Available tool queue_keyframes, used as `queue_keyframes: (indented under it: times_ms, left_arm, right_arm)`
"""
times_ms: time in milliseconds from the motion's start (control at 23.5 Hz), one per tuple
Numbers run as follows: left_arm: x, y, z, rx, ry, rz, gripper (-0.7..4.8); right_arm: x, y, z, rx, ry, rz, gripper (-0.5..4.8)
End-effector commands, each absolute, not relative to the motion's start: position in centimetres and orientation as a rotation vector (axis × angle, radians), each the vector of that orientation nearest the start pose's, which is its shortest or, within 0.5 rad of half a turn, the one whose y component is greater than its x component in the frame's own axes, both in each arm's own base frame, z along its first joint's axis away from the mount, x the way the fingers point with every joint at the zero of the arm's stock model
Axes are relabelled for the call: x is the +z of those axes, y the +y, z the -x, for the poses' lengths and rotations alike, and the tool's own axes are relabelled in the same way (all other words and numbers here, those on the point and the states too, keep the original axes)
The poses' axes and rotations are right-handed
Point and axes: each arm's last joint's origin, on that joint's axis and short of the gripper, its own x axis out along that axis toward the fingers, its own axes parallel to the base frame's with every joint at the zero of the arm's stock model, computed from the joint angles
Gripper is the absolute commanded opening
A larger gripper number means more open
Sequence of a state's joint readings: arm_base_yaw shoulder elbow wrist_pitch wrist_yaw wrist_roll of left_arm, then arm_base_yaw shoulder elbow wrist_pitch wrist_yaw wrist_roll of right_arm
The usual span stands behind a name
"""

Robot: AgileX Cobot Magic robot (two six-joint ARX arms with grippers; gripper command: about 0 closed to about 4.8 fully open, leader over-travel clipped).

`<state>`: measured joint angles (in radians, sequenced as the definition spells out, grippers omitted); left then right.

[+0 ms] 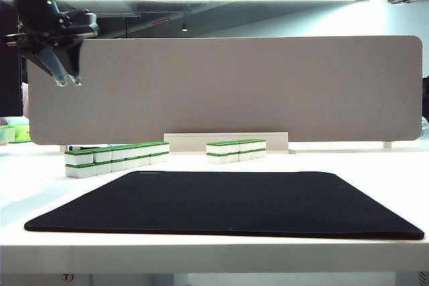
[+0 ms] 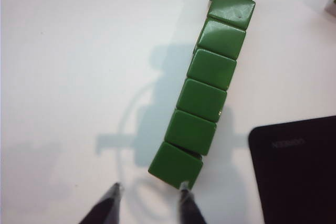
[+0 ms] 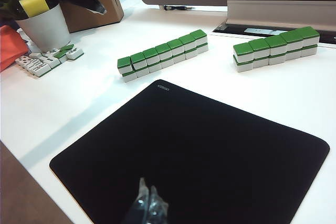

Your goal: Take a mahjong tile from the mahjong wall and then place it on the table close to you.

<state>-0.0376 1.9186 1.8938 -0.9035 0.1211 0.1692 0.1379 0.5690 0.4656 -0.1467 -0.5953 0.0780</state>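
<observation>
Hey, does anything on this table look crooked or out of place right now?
Yes. In the longer row of green-topped white mahjong tiles, the end top tile nearest the open left gripper is twisted out of line with its neighbours. Nothing else stands out.

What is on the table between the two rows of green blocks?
Nothing. In the right wrist view, only bare white table lies between the longer mahjong wall and the shorter row.

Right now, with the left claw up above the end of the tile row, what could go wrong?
The left claw hangs above the mahjong wall, with one fingertip about over the end tile. Coming straight down, that finger may strike the tile's top instead of straddling it.

That end tile already sits skewed, so a nudge might topple the stack or shove its neighbours.
</observation>
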Motion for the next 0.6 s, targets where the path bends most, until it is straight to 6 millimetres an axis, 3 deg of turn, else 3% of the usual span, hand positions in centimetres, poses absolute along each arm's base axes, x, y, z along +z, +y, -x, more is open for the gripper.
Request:
queue_keyframes:
  times_ms: [43, 256, 298, 384, 597]
  left_arm:
    - [32.3, -2.6, -42.2, -0.237, 0.910, -0.180, 1.32]
    - [30.6, -3.0, -42.9, -0.275, 0.956, -0.242, 1.62]
    - [29.9, -3.1, -42.9, -0.299, 0.991, -0.274, 2.33]
    - [29.2, -3.1, -43.0, -0.313, 1.028, -0.291, 3.07]
    - [28.2, -3.1, -43.2, -0.337, 1.069, -0.311, 3.30]
  right_arm:
    - [26.0, 3.5, -13.3, 0.723, 0.259, -0.129, -0.01]
    - [26.0, 3.5, -13.3, 0.723, 0.258, -0.129, -0.01]
    - [26.0, 3.5, -13.3, 0.723, 0.258, -0.129, -0.01]
    - [26.0, 3.5, -13.3, 0.723, 0.258, -0.129, -0.01]
    - [26.0, 3.5, -13.3, 0.723, 0.258, -0.129, -0.01]
